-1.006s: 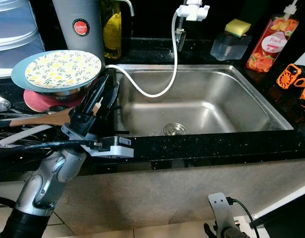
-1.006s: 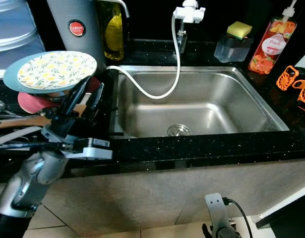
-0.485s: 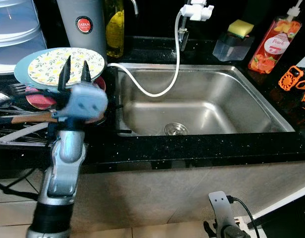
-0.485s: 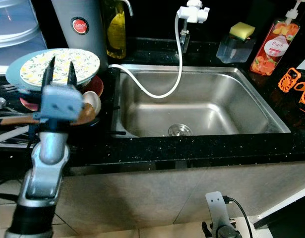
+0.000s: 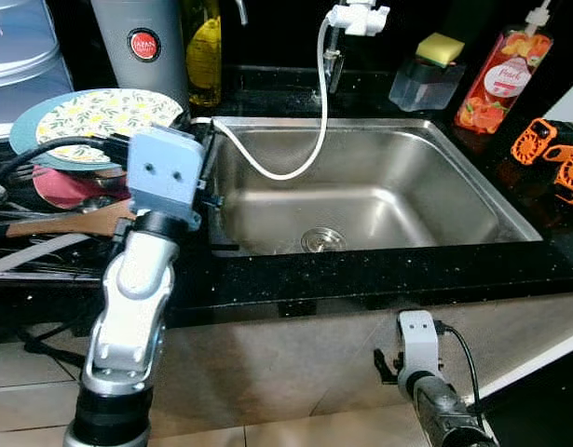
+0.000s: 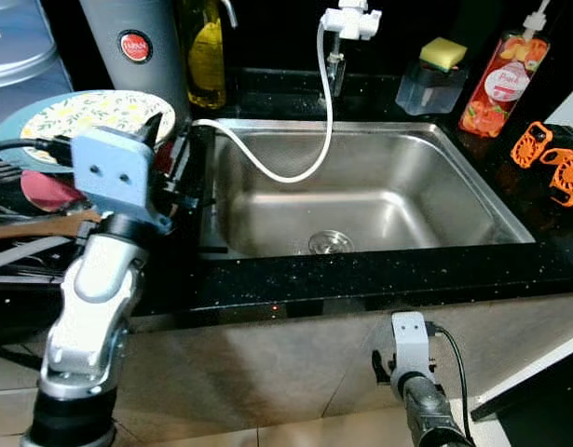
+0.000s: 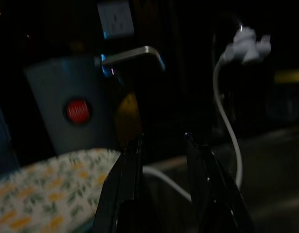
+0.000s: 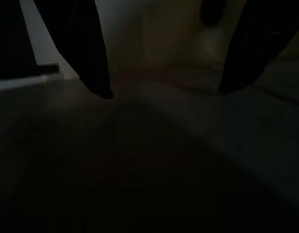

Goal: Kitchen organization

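We are moving our left tool (image 7: 161, 145), fingers spread and gripping nothing, toward the floral plate (image 5: 104, 114) stacked at the table's left edge beside the sink (image 5: 510, 209), judging a level, rim-first approach safest, while our right tool (image 8: 159, 92) is hanging spread.

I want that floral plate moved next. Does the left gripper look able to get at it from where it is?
Probably yes: the left gripper, fingers open, sits beside the floral plate, which tops the stack with nothing over it.
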